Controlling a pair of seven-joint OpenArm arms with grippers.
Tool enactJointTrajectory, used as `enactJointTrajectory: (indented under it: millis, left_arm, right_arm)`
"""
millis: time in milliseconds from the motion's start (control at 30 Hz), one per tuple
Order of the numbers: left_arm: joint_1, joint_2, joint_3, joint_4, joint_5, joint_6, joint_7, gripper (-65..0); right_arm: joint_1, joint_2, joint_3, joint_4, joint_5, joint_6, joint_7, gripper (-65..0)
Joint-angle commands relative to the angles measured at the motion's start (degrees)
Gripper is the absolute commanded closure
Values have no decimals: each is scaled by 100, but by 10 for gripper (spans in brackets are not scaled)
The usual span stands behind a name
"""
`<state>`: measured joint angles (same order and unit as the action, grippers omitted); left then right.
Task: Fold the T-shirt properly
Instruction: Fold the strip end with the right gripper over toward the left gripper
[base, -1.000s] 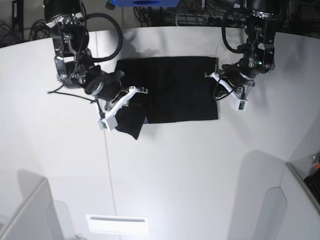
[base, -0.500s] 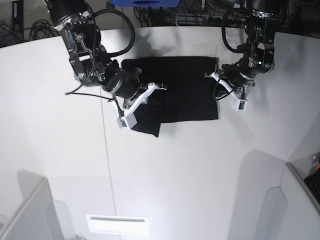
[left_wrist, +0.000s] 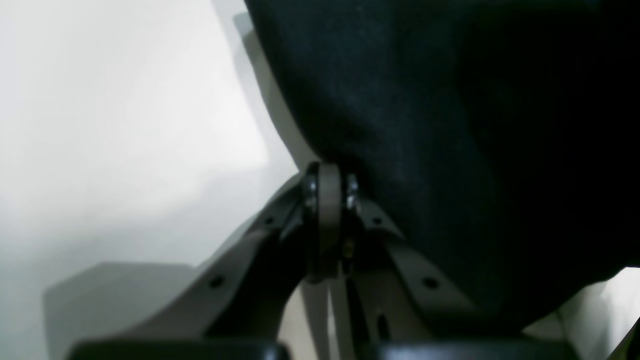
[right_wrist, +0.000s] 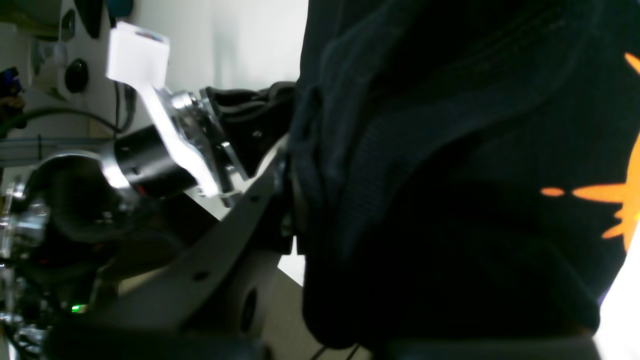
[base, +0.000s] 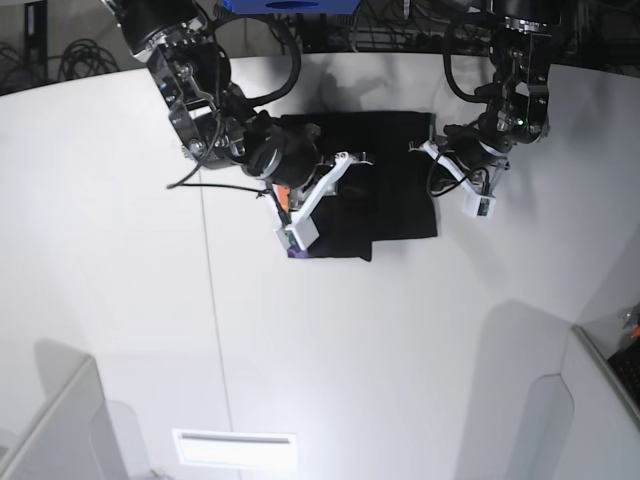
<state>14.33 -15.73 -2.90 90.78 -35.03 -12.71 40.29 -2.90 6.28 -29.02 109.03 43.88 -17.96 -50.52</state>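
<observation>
Two arms on the job, both clamped on the large black cloth T-shirt (base: 385, 190), which lies near the far-middle of the white table (base: 400, 350).

R gripper (base: 352, 163) pinches a bunched edge of the shirt; in R wrist view the fabric is gathered thick between the jaws, so they sit narrow, not fully together. It carries that side across over the shirt body. Orange sun print (right_wrist: 617, 200) shows on the lifted underside, and orange plus purple bits peek out by the lower left corner of the fold (base: 290, 250) in base view.

L gripper (base: 425, 150) is at the shirt's opposite edge, jaws fully closed; L wrist view shows the tips pressed together right at the cloth edge. Whether it actually nips fabric or just pins it can't be told for sure; it looks like an anchor.

Step in hand, as judged: side fold, moving flap over the flat part.

To do it well:
- L should hold the anchor edge taut so the base layer doesn't slide.
- R should keep the flap low and level, so no air pocket or twist.
- Lay the carried edge parallel w/ the anchored edge, print facing up.
- Release only once the cloth is flat on the stack; bunch in the jaws may leave a wrinkle, so drag out slightly before letting go.

Risk: lower corner already looks uneven and may need a tidy.
</observation>
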Motion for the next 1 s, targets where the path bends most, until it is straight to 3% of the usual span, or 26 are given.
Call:
enactJointTrajectory:
  millis: [0, 200, 367, 800, 967]
  left_arm:
    - [57, -41, 30, 7, 140, 45, 274, 0]
    - [57, -32, 30, 7, 140, 45, 283, 0]
    - [57, -32, 30, 7, 140, 45, 283, 0]
    - [40, -32, 30, 7, 140, 45, 283, 0]
    - [31, -32, 30, 7, 140, 45, 283, 0]
  right_arm:
    - [74, -17, -22, 64, 65, 33, 160, 0]
    - [180, -17, -74, -200, 65, 33, 362, 0]
    - [356, -26, -496, -244, 65, 33, 371, 0]
    - [804, -255, -989, -745, 65, 33, 362, 0]
    - [865, -483, -1006, -1097, 65, 33, 353, 0]
